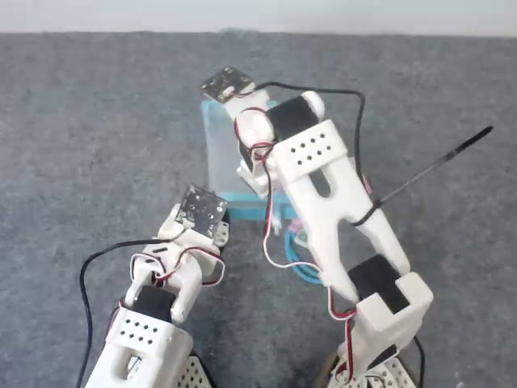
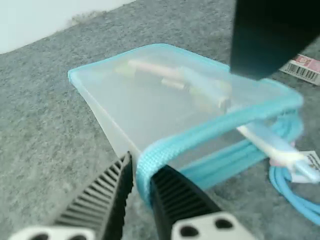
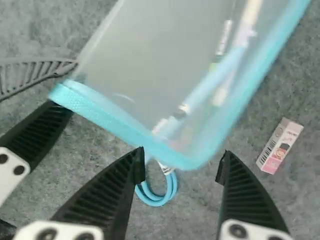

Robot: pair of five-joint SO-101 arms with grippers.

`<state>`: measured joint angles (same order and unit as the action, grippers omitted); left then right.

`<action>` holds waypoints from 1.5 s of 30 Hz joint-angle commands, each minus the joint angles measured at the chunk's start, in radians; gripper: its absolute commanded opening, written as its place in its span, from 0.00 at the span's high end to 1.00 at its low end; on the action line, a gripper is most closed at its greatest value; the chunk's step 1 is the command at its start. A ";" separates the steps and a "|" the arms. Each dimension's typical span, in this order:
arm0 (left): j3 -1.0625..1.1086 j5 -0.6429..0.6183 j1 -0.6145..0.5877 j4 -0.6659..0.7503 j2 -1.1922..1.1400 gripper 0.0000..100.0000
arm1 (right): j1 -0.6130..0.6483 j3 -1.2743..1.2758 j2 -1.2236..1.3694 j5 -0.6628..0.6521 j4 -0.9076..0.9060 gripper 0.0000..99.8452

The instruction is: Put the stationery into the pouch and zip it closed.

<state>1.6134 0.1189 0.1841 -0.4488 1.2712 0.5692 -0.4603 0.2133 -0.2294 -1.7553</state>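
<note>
Grey felt table [image 1: 81,121], left gripper [image 2: 141,167] pinching pouch [image 2: 150,100] corner — right gripper [image 3: 182,155] agape.

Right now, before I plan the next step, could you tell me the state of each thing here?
pouch: held up by its zip edge, part filled; the zip is not closed.
pens: inside the pouch, one sticking partly out.
eraser: outside the pouch, flat on the table.
cord: loose loop at a pouch corner.
left gripper: shut on the pouch's zip edge.
right gripper: open, jaws either side of a pouch corner.
</note>
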 commanded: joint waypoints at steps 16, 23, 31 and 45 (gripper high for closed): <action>-0.088 -0.118 -0.292 0.025 0.000 0.99 | -0.377 0.135 0.070 0.086 0.031 0.76; -0.038 0.078 -0.095 -0.026 0.000 0.99 | -0.418 0.290 0.070 0.077 0.170 0.76; -0.094 -0.115 -0.322 0.009 0.002 0.99 | -0.424 0.325 0.070 0.074 0.183 0.76; -0.068 -0.028 -0.233 -0.012 0.003 0.99 | -0.418 0.364 0.070 0.049 0.205 0.76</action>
<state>1.5950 0.1481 0.0307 -0.4841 1.2712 0.1550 -0.1105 0.3023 -0.1404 -1.5789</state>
